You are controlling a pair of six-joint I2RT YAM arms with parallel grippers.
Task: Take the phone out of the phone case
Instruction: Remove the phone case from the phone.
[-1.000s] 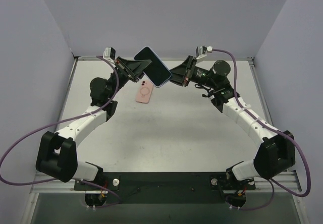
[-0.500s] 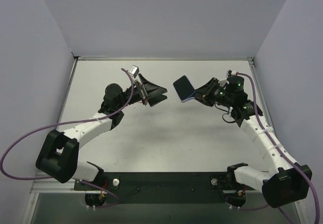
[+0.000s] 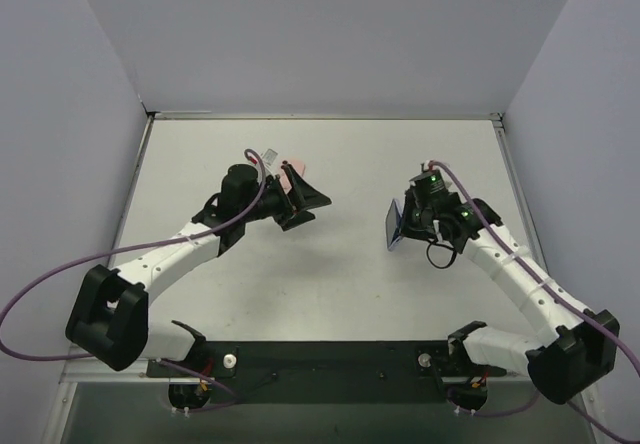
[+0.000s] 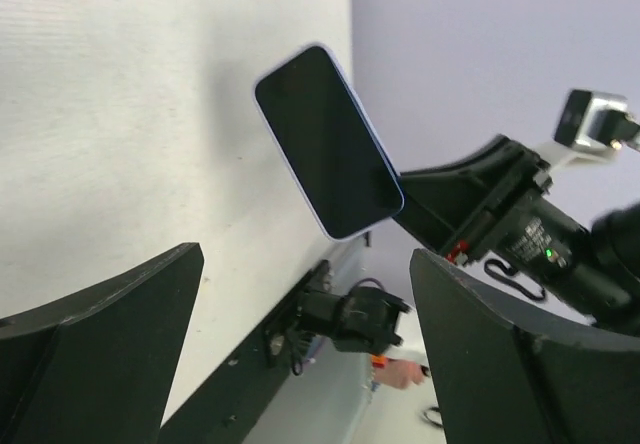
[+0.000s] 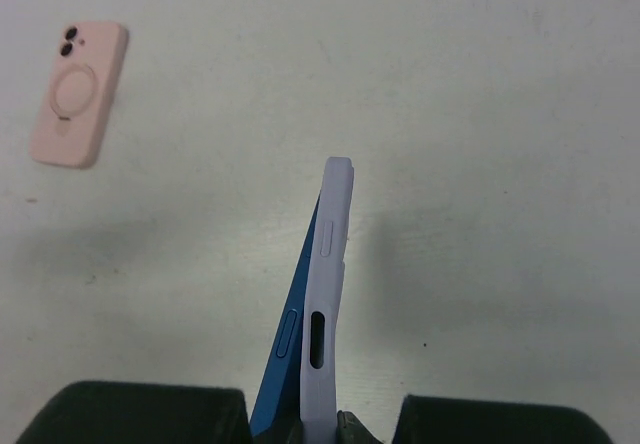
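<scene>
My right gripper (image 3: 410, 226) is shut on the bottom end of the phone case (image 5: 330, 264), a lavender shell seen edge-on. The blue phone (image 5: 287, 339) sits in it, its side standing a little out of the shell near the jaws. The pair hangs above the table at the right (image 3: 396, 226). From the left wrist the phone's dark screen (image 4: 325, 144) faces me, lavender rim around it, with the right gripper (image 4: 440, 199) behind. My left gripper (image 3: 312, 201) is open and empty, about a hand's width to the left of the phone; its fingers (image 4: 100, 344) frame the view.
A pink phone case with a ring on its back (image 5: 78, 94) lies flat on the white table (image 3: 330, 284), largely hidden behind my left gripper in the top view (image 3: 292, 169). Grey walls close in the back and both sides.
My left gripper let go of the phone, opened wide and drew back. The right arm carried the phone in its case rightwards and towards the near edge, turning it on edge.
</scene>
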